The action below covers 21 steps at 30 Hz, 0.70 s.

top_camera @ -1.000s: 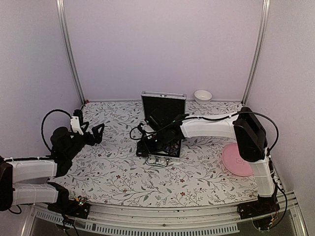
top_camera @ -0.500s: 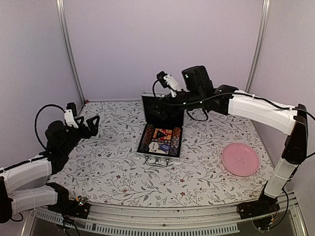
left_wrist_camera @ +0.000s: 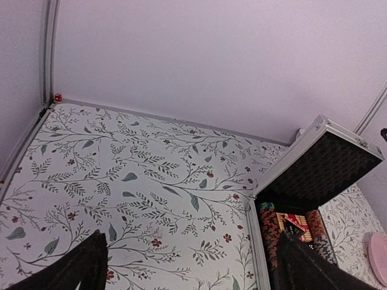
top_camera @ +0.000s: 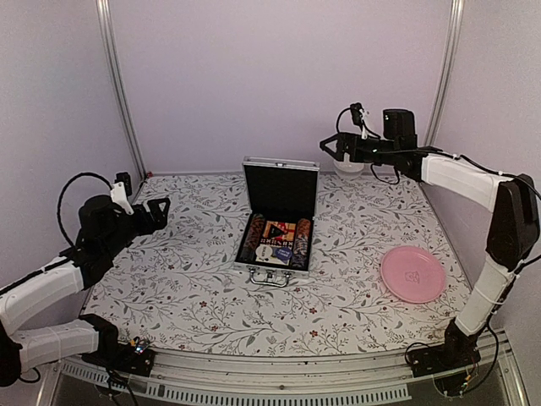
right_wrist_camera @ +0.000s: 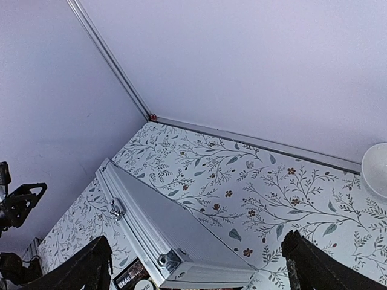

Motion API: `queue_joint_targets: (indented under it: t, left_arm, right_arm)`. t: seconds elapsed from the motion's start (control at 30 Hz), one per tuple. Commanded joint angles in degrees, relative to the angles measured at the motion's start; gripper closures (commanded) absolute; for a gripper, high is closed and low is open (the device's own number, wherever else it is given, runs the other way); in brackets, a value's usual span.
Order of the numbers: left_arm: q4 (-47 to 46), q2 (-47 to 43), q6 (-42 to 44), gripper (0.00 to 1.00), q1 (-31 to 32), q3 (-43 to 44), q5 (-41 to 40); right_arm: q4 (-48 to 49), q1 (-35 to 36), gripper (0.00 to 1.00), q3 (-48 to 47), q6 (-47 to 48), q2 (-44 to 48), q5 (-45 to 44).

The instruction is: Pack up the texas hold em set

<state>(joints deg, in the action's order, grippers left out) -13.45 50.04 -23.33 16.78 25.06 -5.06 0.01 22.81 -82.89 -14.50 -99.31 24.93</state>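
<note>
I judged the packing nearly done, with the closing step in hand. The case [top_camera: 281, 188] sat on the table around its middle, a little toward the far edge. Its lid stood upright with the black lining facing me. Inside, from the left, I saw the chip stacks [top_camera: 252, 235], the card decks [top_camera: 275, 229] and the blue disc [top_camera: 285, 251] lying in the tray. I could see nothing of the set loose on the table. As I reckoned it, the next move called for one claw to get behind the top edge of the lid. That claw would tip it forward and down without catching on the chips, then see to the latches by the handle [top_camera: 272, 277].

My left claw [top_camera: 159, 211] hovered over the table near its left edge, well apart from the case. It was spread wide, holding and touching nothing. My right claw [top_camera: 331, 147] hung high above the far edge, to the right of the lid. From above it looked just beside the white bowl [top_camera: 351, 168], and it was also spread wide and empty. The pink plate [top_camera: 412, 274] lay near the right edge and was no part of the set.
</note>
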Motion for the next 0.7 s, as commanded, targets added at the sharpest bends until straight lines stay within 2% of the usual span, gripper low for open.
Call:
queue_joint_targets:
  t: [0.0, 0.13, 0.33, 0.43, 0.67]
  left_arm:
    - [2.0, -1.4, -2.6, 0.03, -0.6, 1.1, -0.5]
    - [3.1, -1.4, -2.0, 0.03, -0.7, 2.1, -0.2]
    - [4.6, -2.2, -1.9, 0.03, -0.6, 2.2, -0.6]
    - [4.9, -2.6, -1.6, 0.03, -0.6, 1.9, -0.2]
    - [3.8, -2.5, -0.5, 0.03, -0.6, 1.6, 1.7]
  right_arm:
    - [2.1, 0.3, 0.01, -3.7, -2.0, -5.5, 10.8]
    - [1.7, 0.0, 0.01, -8.3, -2.3, -10.6, 17.4]
    - [0.2, 0.0, 0.01, -11.9, 0.2, -14.7, 21.4]
    - [-0.1, 0.0, 0.01, -12.2, 1.6, -15.5, 27.7]
    - [-5.1, 1.0, 0.01, -11.0, 8.0, -13.7, 36.0]
